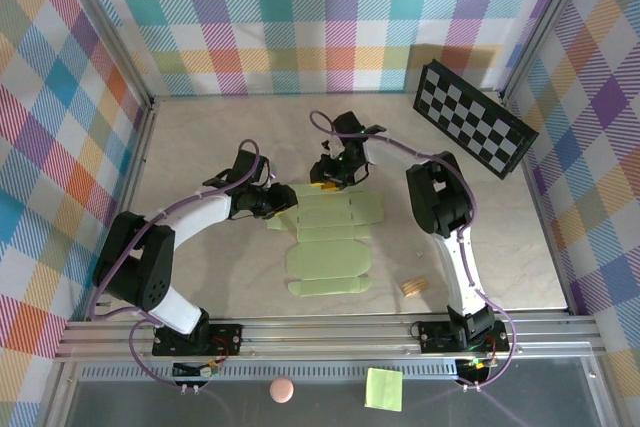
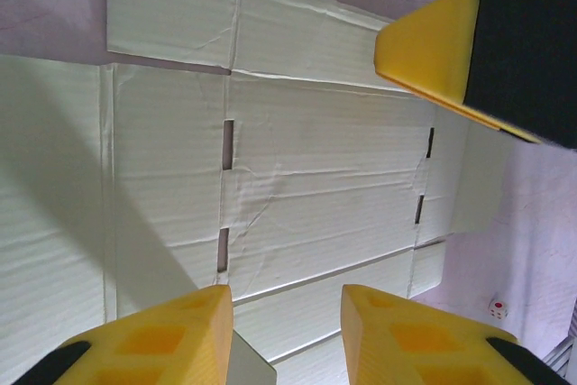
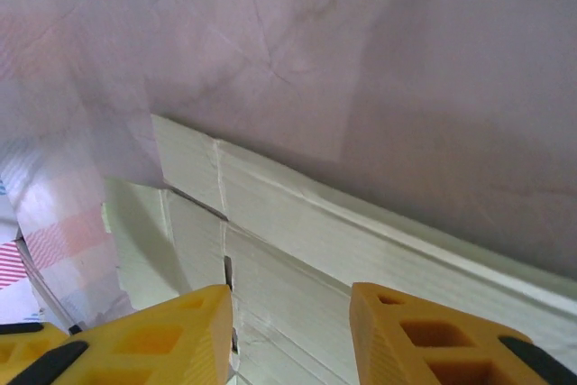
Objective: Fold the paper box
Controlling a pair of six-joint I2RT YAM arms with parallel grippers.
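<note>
The paper box [image 1: 330, 242] lies flat and unfolded on the table, a pale green card sheet with creases, slots and flaps. My left gripper [image 1: 281, 201] hovers over its far left corner. In the left wrist view the paper box [image 2: 315, 187] spreads under that gripper [image 2: 287, 317], whose yellow fingers [image 2: 185, 335] stand apart with nothing between them. My right gripper [image 1: 326, 180] is over the sheet's far edge. One of its fingertips [image 2: 433, 51] shows in the left wrist view. In the right wrist view my right gripper [image 3: 290, 317] is open above the paper box's edge [image 3: 297, 250].
A checkerboard [image 1: 475, 127] leans at the back right. A small wooden piece [image 1: 412, 287] lies right of the sheet. Beyond the near rail [image 1: 330, 332] sit a green sticky note [image 1: 384, 388] and a pink ball [image 1: 282, 389]. Plaid walls enclose the table.
</note>
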